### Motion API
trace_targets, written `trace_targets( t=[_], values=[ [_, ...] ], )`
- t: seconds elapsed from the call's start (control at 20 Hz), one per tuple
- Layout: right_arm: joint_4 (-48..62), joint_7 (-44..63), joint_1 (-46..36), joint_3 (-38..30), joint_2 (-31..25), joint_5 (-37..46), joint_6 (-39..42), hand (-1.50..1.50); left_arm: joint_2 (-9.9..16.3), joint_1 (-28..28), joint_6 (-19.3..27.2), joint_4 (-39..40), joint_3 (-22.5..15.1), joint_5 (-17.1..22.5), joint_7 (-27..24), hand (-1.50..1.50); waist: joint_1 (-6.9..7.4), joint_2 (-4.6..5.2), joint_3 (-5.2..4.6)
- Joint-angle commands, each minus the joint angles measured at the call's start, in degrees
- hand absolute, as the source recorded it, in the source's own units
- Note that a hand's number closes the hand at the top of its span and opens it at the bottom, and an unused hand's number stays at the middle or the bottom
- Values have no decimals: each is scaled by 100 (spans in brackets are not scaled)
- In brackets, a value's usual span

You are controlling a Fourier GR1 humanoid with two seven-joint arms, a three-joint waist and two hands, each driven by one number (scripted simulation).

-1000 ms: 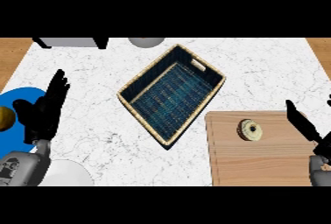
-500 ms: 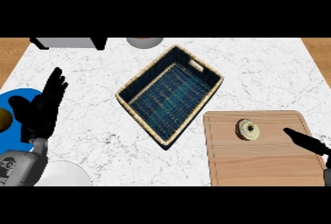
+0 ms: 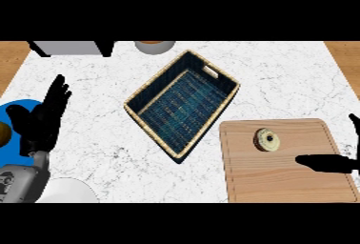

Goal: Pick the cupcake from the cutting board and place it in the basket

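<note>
Cupcake (image 3: pixel 267 139): sits on the far part of the cutting board (image 3: pixel 281 181), untouched, upright as far as can be told.
Right hand (image 3: pixel 327 163): over the board's right side, fingers stretched left, flat and together, thumb raised – holds nothing. A second ago it hung at the right edge beyond the board; it has swung in since.
Meaning: reach under way, grasp not yet begun – hand still just short of the cupcake, nearer and to its right.
Basket (image 3: pixel 151 90): left of the board, set diagonally on the marble surface (image 3: pixel 281 81), unmoved.
Left hand (image 3: pixel 42 121): resting at the left edge, fingers straight up, unchanged.
</note>
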Motion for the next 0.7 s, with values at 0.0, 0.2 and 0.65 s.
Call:
trace_targets(
  t=[0.0,0.2,0.65],
  values=[
    [-1325,1957,-247,43,-235,-32,619,-150,-118,133,77,-164,-43,-38,41,0,19,-2,32],
    [-1872,2327,-54,219,139,849,229,-150,19,255,-322,99,249,116,-332,0,45,37,44],
    [-1177,1541,9,211,1306,1600,221,-150,-113,-151,-290,129,329,-47,-9,0,66,63,57]
  ],
)
